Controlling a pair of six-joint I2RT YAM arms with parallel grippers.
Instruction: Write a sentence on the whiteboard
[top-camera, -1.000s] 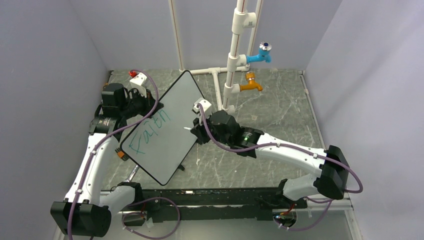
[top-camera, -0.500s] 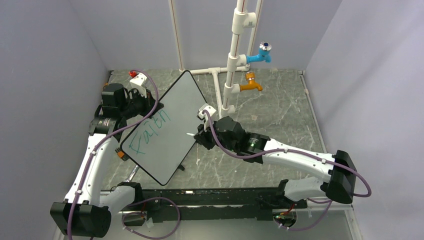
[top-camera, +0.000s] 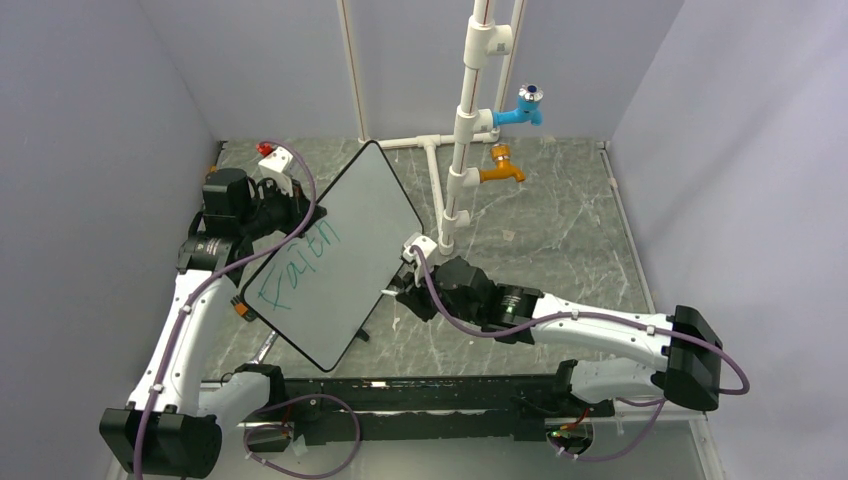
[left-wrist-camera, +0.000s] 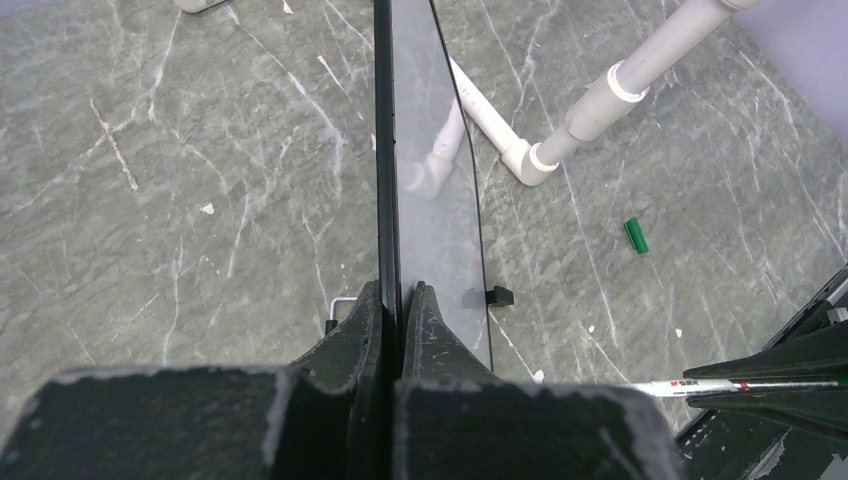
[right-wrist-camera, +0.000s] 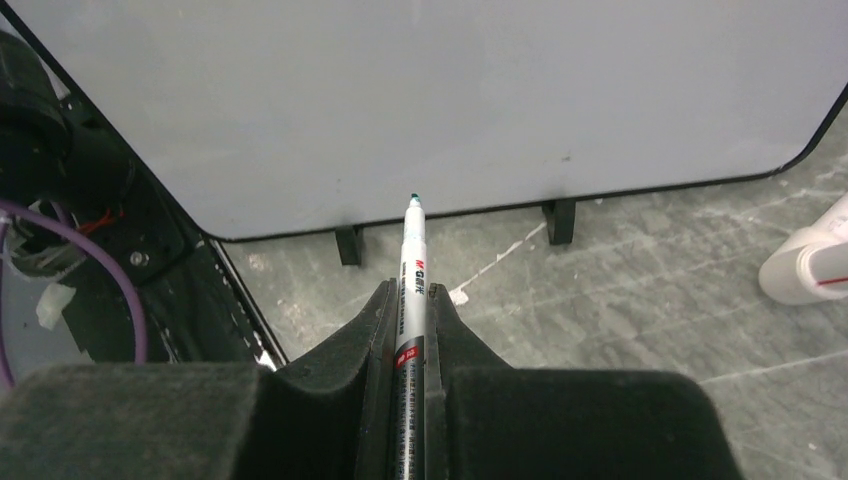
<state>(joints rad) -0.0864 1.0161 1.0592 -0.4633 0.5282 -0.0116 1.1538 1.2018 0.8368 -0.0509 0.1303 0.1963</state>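
Handwriting (top-camera: 298, 267) on whiteboard (top-camera: 352, 200) reads "Faith"; left end effector (left-wrist-camera: 400, 292) clamps its edge, right end effector (right-wrist-camera: 411, 296) grips M&G marker (right-wrist-camera: 413, 245).

- The whiteboard (top-camera: 330, 255) face is seen as smooth and glossy, with smooth white plastic pipes (left-wrist-camera: 600, 110) mirrored in it; its rim looks like black plastic.
- The worktop (top-camera: 560, 220) is shown as grey, white-veined stone-look, matt and scuffed.
- The left gripper (left-wrist-camera: 398, 292) fingers (left-wrist-camera: 345, 345) are seen as black, matt and grainy.
- The marker (right-wrist-camera: 412, 270) barrel is seen as glossy white plastic.
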